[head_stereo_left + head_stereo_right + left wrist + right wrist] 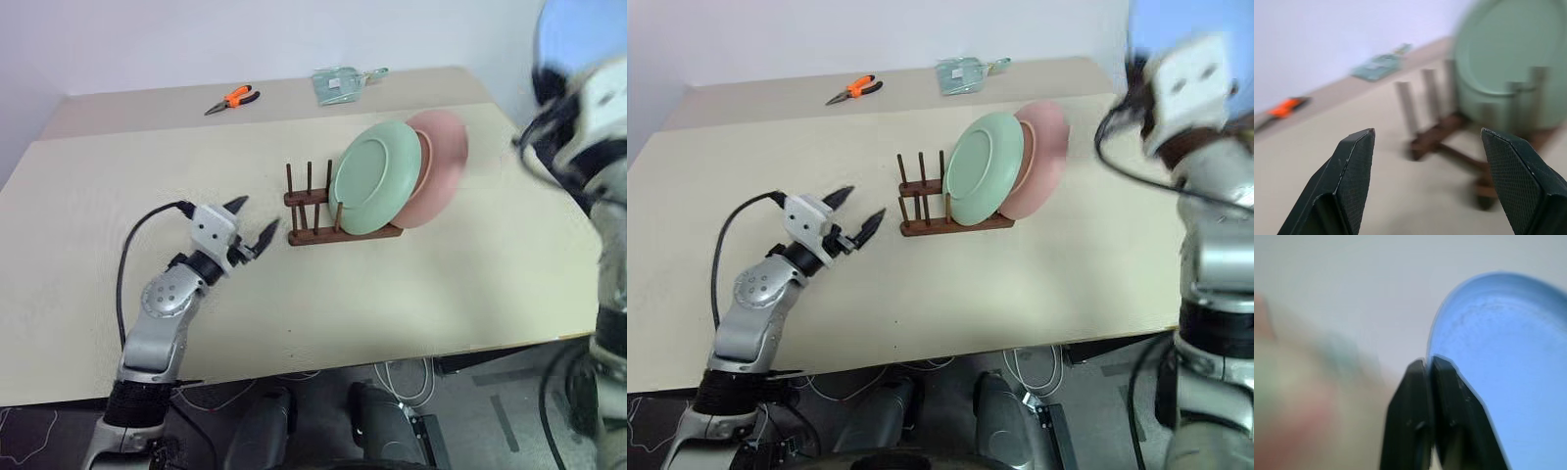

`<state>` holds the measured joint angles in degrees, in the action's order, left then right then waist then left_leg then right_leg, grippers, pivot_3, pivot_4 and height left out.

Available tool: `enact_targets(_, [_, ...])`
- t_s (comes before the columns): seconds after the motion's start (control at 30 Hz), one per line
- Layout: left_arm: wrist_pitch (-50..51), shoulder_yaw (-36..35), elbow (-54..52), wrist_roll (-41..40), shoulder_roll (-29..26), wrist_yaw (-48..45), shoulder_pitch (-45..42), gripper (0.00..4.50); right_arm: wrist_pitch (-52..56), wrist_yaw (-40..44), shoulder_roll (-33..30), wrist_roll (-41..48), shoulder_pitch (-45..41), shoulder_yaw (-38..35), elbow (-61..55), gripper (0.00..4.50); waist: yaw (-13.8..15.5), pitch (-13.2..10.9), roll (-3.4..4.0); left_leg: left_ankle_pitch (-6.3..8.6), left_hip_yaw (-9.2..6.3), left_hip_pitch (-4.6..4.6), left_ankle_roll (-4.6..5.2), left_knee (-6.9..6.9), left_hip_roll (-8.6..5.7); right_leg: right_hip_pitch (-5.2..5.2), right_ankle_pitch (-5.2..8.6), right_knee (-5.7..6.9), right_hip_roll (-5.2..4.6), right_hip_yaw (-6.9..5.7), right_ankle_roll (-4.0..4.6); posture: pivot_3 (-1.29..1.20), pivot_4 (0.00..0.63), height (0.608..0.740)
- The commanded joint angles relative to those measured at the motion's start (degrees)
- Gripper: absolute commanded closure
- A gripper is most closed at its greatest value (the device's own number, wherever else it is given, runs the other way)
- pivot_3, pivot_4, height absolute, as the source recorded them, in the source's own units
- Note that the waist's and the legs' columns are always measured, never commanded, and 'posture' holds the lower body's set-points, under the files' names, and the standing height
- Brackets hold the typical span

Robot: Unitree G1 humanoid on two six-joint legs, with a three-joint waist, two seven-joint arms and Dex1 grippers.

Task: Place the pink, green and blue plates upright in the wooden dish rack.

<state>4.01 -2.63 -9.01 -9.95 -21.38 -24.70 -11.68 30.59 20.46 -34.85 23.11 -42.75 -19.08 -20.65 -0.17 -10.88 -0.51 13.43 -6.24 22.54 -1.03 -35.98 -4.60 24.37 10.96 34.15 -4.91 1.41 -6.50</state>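
2 right fingers (1430, 382) pinch the blue plate (1508, 372); left fingers (1352, 181) spread wide, empty.

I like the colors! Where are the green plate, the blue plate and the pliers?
green plate (372, 178), left eye view, middle of its face
blue plate (1508, 382), right wrist view, its inside
pliers (235, 98), left eye view, orange handles

Green plate (374, 178), pink plate (441, 157), seemingly blue plate (1508, 362).

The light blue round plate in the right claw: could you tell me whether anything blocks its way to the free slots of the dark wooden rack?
Nothing visible does. The green plate and pink plate fill the rack's right end; its left pegs stand bare.
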Motion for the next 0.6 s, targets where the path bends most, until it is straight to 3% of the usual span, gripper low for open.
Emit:
enact_targets(0.03, [-2.7,-2.5,-0.2,-0.9,-1.9,-2.1,1.9,0.94,9.2,-6.8,10.9,29.6,-6.7,-1.7,-7.2,4.48,-0.5,0.1,-0.12,0.0,-0.06,0.0,0.0,0.03,0.0,0.0,0.0,0.0,0.0,-0.04,0.0,0.0,0.15,0.739])
enact_targets(0.1, [-1.9,-2.8,-1.3,-2.7,-2.9,-4.3,3.6,0.94,11.5,-14.8,18.4,41.8,-8.3,-1.4,-7.5,4.48,-0.7,0.0,-0.06,0.01,-0.11,-0.01,-0.01,0.05,0.08,0.01,-0.03,0.02,0.06,-0.03,0.05,0.0,0.15,0.739])
enact_targets(0.23, [-0.1,-2.9,-3.8,-4.9,-4.0,-6.8,6.5,0.94,12.3,-26.0,29.2,52.7,-6.4,3.6,-5.1,4.48,-0.5,0.0,-0.03,0.02,-0.12,0.09,-0.03,-0.01,-0.03,0.1,-0.01,0.03,-0.06,-0.04,0.12,0.0,0.15,0.739])
enact_targets(0.4, [0.7,-2.6,-5.7,-4.7,-3.8,-6.4,8.6,0.94,11.7,-34.3,36.1,55.5,-4.3,7.4,0.8,4.48,-0.7,0.0,0.01,0.01,-0.06,0.08,-0.03,0.04,-0.04,0.21,-0.05,0.11,-0.06,0.01,0.1,0.0,0.15,0.739])
enact_targets(0.6, [2.2,-1.9,-8.2,-4.7,-3.1,-5.7,9.9,0.94,12.0,-36.0,38.5,55.7,-3.7,10.2,4.6,4.48,-0.8,0.0,0.03,0.01,-0.04,0.08,-0.03,0.07,-0.03,0.23,-0.05,0.11,-0.01,0.0,0.09,0.0,0.15,0.739])
